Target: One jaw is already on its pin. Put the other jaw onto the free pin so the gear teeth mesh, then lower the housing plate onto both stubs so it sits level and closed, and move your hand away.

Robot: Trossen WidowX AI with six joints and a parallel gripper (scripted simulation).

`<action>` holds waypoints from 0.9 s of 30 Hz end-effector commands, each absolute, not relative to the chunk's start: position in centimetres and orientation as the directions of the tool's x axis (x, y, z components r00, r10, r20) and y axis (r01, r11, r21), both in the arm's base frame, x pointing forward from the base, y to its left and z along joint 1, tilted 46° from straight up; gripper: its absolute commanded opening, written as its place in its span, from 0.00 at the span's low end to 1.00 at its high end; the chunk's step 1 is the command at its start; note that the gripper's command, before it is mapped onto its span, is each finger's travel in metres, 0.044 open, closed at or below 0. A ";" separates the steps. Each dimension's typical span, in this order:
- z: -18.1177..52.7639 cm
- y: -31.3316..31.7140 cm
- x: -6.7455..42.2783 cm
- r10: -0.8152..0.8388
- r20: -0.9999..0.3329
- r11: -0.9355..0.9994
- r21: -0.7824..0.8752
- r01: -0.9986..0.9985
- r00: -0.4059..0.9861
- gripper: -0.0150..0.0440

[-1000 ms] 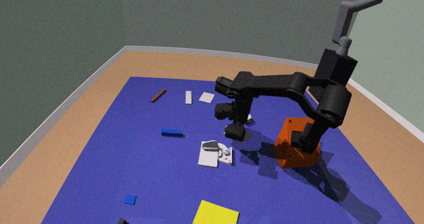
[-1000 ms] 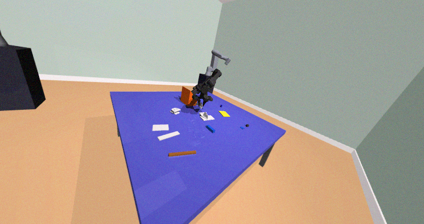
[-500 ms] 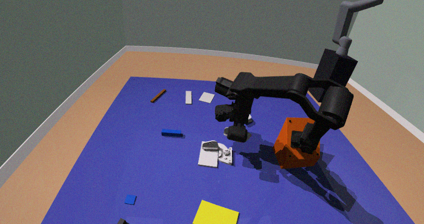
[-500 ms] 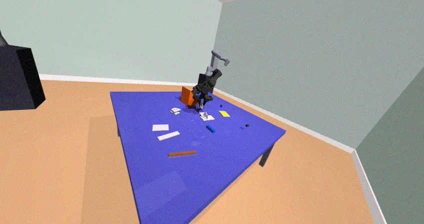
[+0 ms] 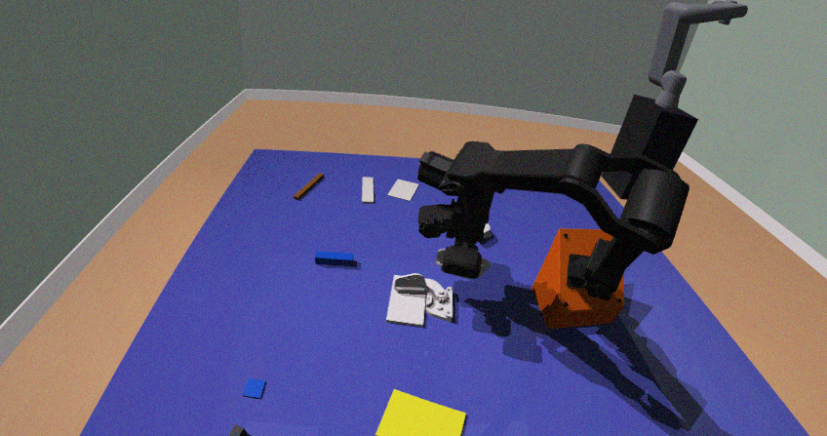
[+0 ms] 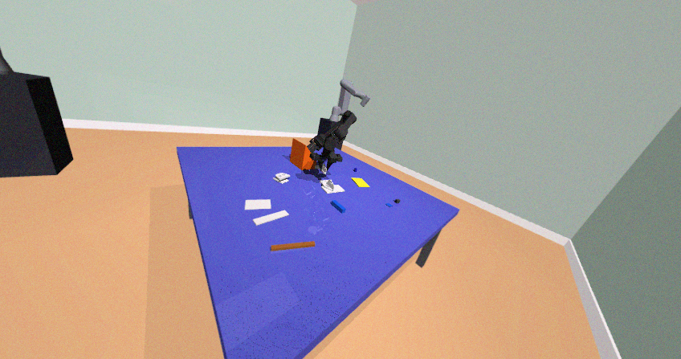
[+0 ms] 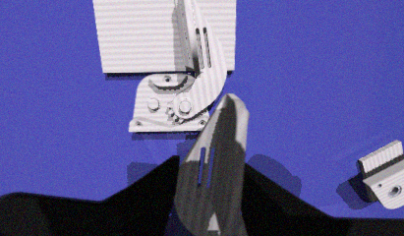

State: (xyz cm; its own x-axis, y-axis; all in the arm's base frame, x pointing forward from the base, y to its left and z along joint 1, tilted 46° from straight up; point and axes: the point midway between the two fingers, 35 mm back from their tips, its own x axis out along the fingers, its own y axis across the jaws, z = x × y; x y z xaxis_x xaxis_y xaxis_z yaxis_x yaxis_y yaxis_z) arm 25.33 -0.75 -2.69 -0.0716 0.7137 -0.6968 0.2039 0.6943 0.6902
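White loose jaw (image 7: 215,172) sits between the gripper's (image 7: 211,197) fingers; pointed end outward.

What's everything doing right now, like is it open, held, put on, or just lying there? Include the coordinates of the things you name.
gripper (image 7: 207,164): shut on the loose jaw
loose jaw (image 7: 233,118): held, off its pin
other jaw (image 7: 215,74): on its pin
free pin (image 7: 152,104): bare
housing plate (image 7: 395,189): off the stubs, away to the side
blue bar (image 5: 334,257) (image 6: 337,206): lying flat
brown stick (image 5: 308,186) (image 6: 292,246): lying flat
yellow sheet (image 5: 422,414) (image 6: 360,181): lying flat
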 end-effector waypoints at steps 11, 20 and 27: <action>-1.1 0.7 29.1 0.712 -0.699 0.695 0.690 0.203 -0.061 0.48; 0.1 2.1 31.3 0.714 -0.698 0.693 0.692 0.202 -0.060 0.48; 1.1 3.3 32.8 0.717 -0.695 0.690 0.695 0.201 -0.061 0.48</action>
State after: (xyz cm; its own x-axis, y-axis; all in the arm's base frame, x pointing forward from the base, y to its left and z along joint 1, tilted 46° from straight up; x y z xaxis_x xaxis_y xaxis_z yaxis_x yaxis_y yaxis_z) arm 31.95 2.96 0.53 -0.0696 0.7138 -0.6969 0.1993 0.6945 0.6914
